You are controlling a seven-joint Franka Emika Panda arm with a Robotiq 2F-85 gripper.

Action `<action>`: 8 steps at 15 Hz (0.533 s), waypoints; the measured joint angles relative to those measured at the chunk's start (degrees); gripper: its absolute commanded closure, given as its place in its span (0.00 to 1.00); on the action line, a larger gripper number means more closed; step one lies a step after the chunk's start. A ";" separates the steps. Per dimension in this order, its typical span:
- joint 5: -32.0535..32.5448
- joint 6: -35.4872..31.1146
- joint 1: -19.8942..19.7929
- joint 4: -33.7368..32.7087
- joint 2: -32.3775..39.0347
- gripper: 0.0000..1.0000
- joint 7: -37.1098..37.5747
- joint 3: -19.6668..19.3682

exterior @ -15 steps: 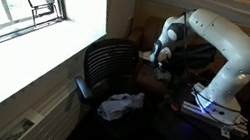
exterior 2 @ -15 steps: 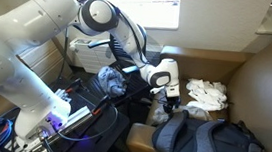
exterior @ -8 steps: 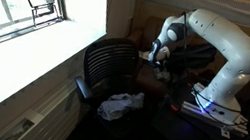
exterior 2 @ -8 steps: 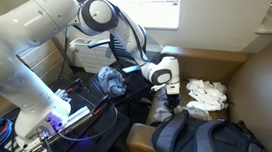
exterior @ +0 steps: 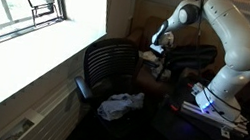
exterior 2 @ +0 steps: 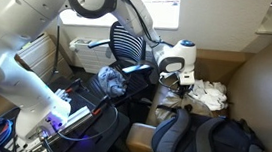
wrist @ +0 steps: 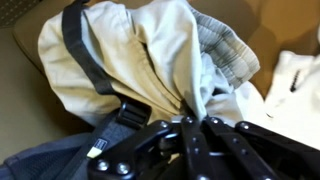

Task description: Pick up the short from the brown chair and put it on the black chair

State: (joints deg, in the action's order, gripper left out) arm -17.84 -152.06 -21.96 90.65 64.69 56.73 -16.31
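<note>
The short point(wrist: 150, 50) is beige with a grey checked waistband and fills the wrist view. My gripper point(wrist: 195, 122) is shut on a pinched fold of it, and the cloth hangs from the fingertips. In both exterior views the gripper point(exterior: 156, 50) point(exterior 2: 184, 79) is raised above the brown chair point(exterior 2: 260, 88). The black chair point(exterior: 110, 66) stands by the window with its mesh back point(exterior 2: 129, 43) behind my arm. How much of the short has left the brown seat is hidden by the gripper.
A grey-blue cloth point(exterior: 119, 105) lies on the black chair's seat. White clothes point(exterior 2: 210, 93) rest on the brown chair. A dark backpack point(exterior 2: 205, 143) sits in front of it, with its black strap point(wrist: 85, 55) across the short. Cables and the robot base point(exterior: 211, 104) crowd a dark desk.
The jaws have shut on the short's fabric. The arm has then risen, which lifts the gripper and the pinched cloth up from the brown chair.
</note>
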 measured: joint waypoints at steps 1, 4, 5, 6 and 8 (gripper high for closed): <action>-1.46 -0.98 -2.03 1.85 -2.98 0.99 -3.51 1.41; -6.10 -5.96 -7.89 8.12 -11.72 0.99 -15.72 5.89; -7.44 -7.87 -10.09 10.29 -14.59 0.99 -19.72 7.87; -10.33 -9.46 -12.36 12.37 -17.43 0.99 -23.32 9.99; -17.43 -9.78 -15.37 15.93 -22.92 0.99 -26.78 12.10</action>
State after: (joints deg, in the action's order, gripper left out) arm -35.27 -161.84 -37.33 106.58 41.77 29.95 -4.21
